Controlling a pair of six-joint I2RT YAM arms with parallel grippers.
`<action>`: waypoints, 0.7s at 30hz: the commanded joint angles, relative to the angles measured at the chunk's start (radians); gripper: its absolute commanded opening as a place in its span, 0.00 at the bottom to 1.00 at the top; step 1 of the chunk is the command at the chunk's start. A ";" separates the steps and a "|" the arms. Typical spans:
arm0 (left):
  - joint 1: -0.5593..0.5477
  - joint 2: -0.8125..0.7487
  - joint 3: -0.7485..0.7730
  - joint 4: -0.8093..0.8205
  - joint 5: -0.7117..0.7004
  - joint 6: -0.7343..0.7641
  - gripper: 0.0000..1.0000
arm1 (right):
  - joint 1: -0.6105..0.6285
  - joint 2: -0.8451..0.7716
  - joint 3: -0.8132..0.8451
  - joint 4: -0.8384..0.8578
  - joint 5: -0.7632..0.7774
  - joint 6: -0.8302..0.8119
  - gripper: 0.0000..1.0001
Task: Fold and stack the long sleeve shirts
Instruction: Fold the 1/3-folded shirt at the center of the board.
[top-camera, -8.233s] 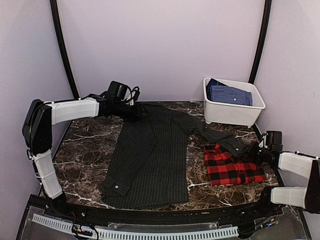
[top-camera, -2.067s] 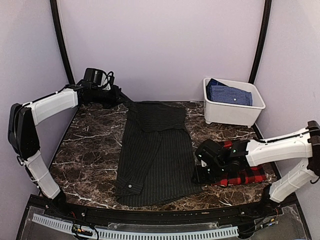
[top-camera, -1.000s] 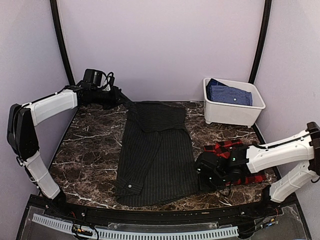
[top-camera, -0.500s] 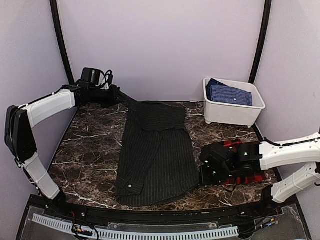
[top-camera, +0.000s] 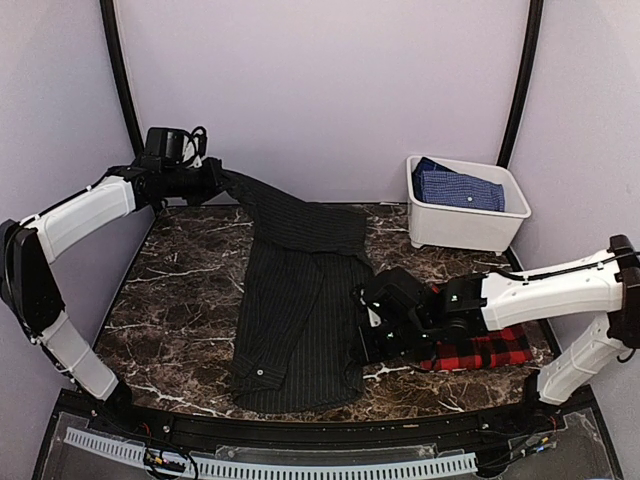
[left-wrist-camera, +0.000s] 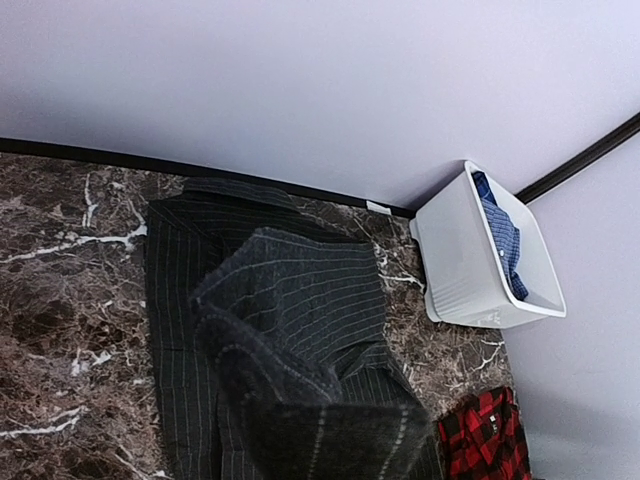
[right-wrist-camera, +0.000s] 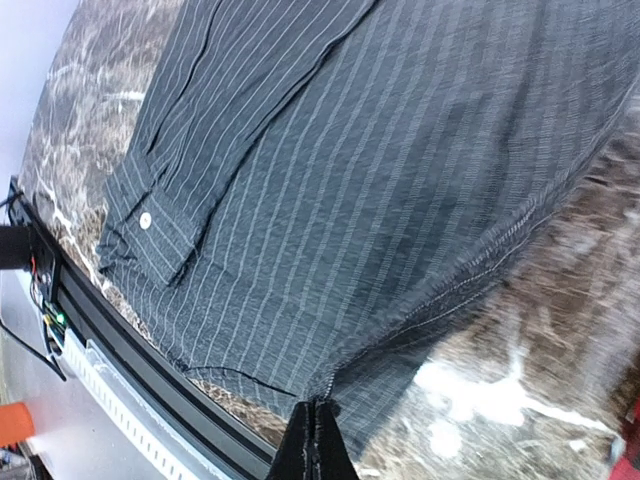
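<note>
**Grippers: two, both clamped on the one pinstripe shirt**

Left gripper (top-camera: 213, 180) is pinching a sleeve end of the pinstripe shirt (top-camera: 300, 300) and holding it off the table (top-camera: 180, 290) at the far left. The cloth is stretching in a taut band from there down to the shirt's body. In the left wrist view, bunched fabric is covering the fingers.

Right gripper (top-camera: 363, 322) is sitting low at the shirt's right edge. Its two fingers are pressing together on the hem, which is rising off the marble into the fingertips.

Count of shirts on the table: two.
- One pinstripe shirt is lying lengthwise down the middle, collar end far and hem near. One sleeve is lying along its left side, with one light button (right-wrist-camera: 145, 219) showing on the cuff.
- One plaid shirt (top-camera: 485, 350), red and black, is lying folded just right of the pinstripe shirt. The right arm is partly hiding it, so I can't tell whether the two are touching.

One white bin (top-camera: 460, 228) is standing at the far right corner. It is holding two folded blue garments (top-camera: 458, 187).
</note>
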 joint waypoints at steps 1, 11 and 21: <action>0.047 -0.055 -0.008 -0.020 -0.051 0.029 0.00 | 0.012 0.079 0.051 0.085 -0.103 -0.057 0.00; 0.128 -0.070 -0.006 -0.038 -0.055 0.049 0.00 | 0.012 0.164 0.071 0.131 -0.190 -0.067 0.00; 0.137 -0.096 0.026 -0.001 -0.025 0.068 0.00 | 0.012 0.195 0.094 0.124 -0.205 -0.084 0.00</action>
